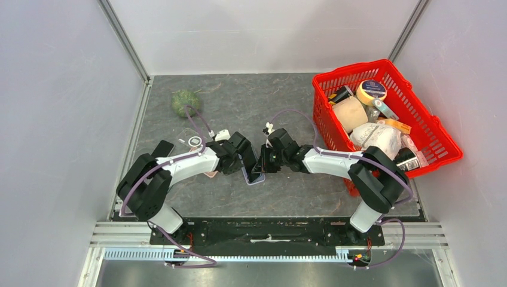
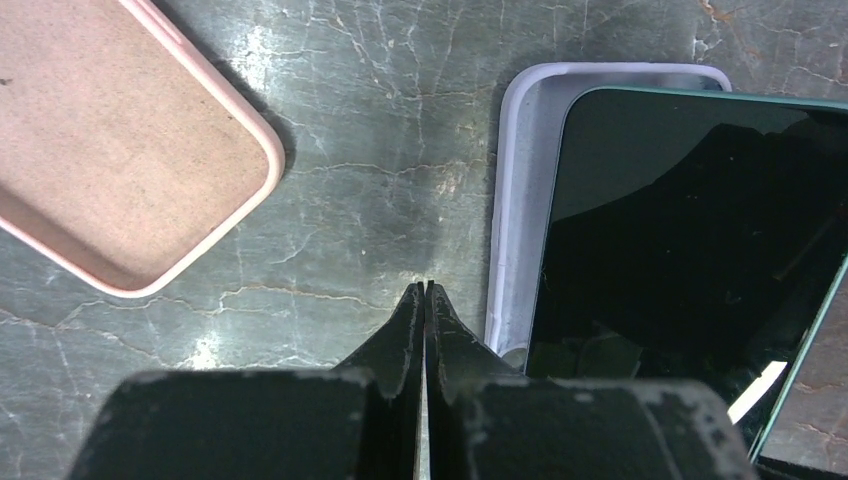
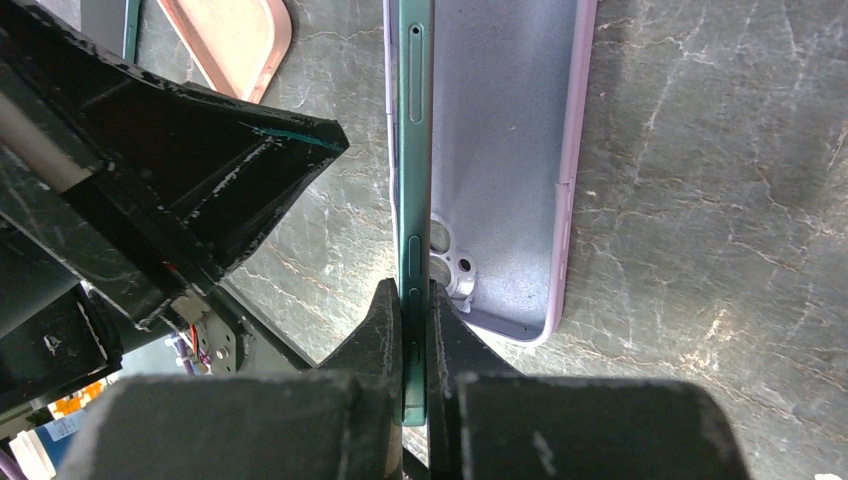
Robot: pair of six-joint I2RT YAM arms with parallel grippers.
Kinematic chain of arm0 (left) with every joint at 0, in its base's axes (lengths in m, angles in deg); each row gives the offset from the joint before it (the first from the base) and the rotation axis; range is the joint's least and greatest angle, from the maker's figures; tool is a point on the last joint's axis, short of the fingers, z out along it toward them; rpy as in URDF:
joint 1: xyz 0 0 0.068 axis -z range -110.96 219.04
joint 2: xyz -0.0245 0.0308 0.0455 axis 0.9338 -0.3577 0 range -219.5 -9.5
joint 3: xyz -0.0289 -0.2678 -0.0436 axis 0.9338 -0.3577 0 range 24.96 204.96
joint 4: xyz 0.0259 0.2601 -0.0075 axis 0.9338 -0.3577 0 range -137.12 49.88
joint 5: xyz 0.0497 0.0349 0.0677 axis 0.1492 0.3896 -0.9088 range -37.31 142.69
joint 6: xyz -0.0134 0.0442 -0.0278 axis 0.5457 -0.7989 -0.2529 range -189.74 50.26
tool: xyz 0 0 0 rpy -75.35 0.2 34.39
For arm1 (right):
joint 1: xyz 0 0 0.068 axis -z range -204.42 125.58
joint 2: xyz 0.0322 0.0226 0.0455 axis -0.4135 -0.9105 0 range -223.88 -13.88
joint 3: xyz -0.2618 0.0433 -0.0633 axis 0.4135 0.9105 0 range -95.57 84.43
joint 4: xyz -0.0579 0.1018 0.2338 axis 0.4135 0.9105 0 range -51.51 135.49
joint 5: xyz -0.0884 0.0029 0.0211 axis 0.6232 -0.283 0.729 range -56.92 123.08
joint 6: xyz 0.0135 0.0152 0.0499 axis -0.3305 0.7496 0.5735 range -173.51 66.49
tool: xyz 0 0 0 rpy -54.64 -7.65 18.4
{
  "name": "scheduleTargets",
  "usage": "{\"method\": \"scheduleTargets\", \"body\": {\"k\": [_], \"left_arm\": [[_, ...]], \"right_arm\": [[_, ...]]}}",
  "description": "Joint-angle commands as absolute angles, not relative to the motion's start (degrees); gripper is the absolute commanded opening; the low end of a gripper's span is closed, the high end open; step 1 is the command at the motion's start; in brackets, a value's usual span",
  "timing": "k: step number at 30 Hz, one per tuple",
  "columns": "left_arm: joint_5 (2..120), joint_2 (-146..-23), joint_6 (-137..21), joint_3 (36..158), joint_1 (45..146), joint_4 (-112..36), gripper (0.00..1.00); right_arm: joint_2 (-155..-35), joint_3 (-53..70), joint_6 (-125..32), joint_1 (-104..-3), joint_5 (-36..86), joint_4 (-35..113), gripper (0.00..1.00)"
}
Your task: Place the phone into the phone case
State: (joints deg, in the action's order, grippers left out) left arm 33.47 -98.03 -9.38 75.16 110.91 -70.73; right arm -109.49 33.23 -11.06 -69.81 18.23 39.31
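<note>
While right fingers (image 3: 388,335) pinch phone (image 3: 412,150) over case (image 3: 500,150), left fingers (image 2: 418,325) closed, empty; grey tabletop (image 1: 287,101).

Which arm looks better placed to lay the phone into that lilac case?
Right. The right gripper is clamped on the green phone by its edge, holding it on its side over the lilac case. The left gripper is shut on nothing, beside the case.
</note>
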Motion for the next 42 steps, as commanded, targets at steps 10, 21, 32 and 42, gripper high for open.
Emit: {"method": "scheduleTargets", "body": {"k": [10, 21, 32, 42], "left_arm": [[33.8, -102.7, -11.3, 75.5, 111.0, -65.4, 0.02], [32.9, -106.9, -12.4, 79.7, 110.7, -65.3, 0.02], [32.1, -105.5, -12.8, 79.0, 110.0, -65.8, 0.02], [31.7, -104.5, -13.7, 78.2, 107.1, -66.5, 0.02]], "right_arm": [[-113.6, 34.0, -10.1, -70.0, 16.0, 29.8, 0.0], [-111.8, 33.5, -12.0, -70.0, 17.0, 37.2, 0.34], [-108.7, 27.7, -15.2, -70.0, 20.8, 49.6, 0.59], [-111.3, 21.7, -17.9, -69.8, 30.6, 57.2, 0.67]]}}
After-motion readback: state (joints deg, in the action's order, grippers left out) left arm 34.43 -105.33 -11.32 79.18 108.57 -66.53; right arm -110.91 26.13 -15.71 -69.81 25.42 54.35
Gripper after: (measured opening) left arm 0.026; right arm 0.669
